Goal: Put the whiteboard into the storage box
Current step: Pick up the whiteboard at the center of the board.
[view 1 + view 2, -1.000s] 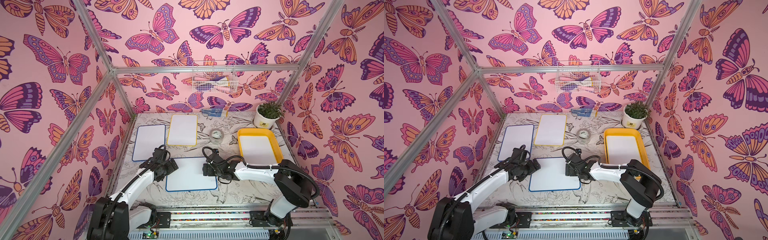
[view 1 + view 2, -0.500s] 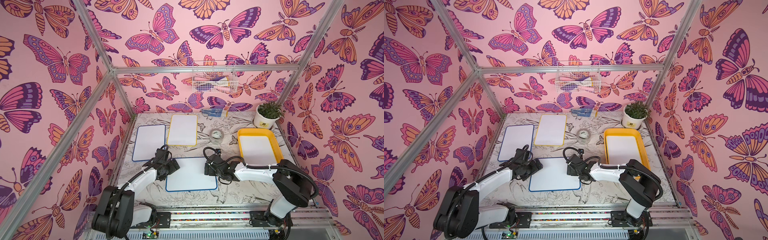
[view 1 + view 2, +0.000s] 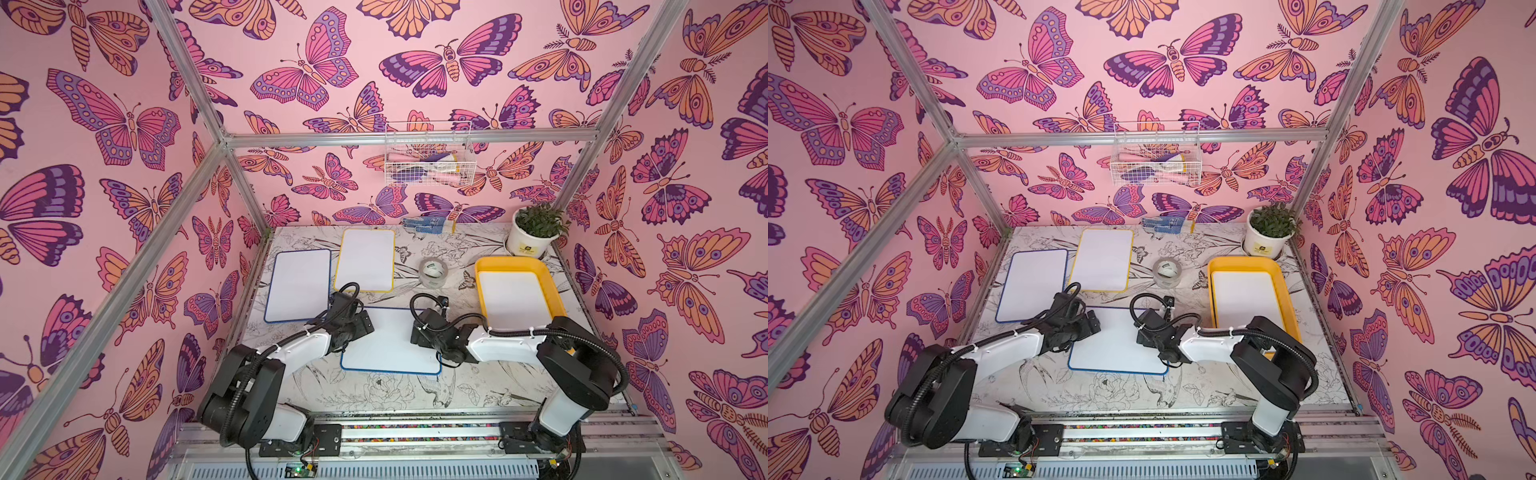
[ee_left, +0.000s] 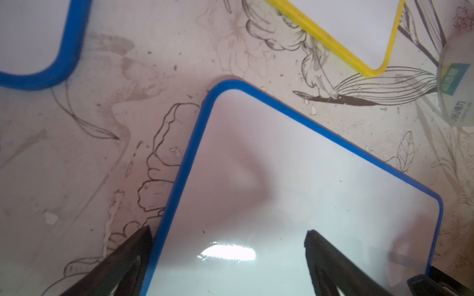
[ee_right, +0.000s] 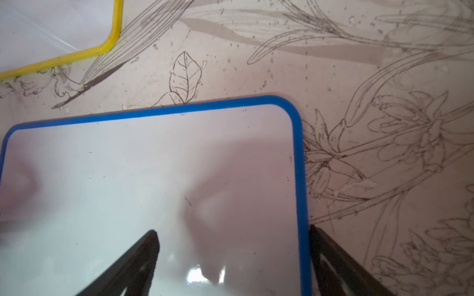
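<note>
You worked in a butterfly-papered booth.
Pink walls point(image 3: 291, 178) stood behind bare aluminium frame bars point(image 3: 311, 141); your tabletop point(image 3: 374, 395) carried black-and-white flower line drawings, evenly lit.

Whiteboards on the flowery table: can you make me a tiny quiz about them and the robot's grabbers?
1. Count: how many flat rectangular whiteboards lie on the flower-printed table, outside the shallow yellow-orange plastic storage box?
2. True or false: both grippers are shut.
3. Pick one: the whiteboard between the grippers has a frame that is A) yellow, B) blue, C) red.

Key:
1. Three: the far blue-framed whiteboard, the yellow-framed whiteboard, the near blue-framed whiteboard.
2. False: the left gripper and the right gripper are open.
3. B.
</note>
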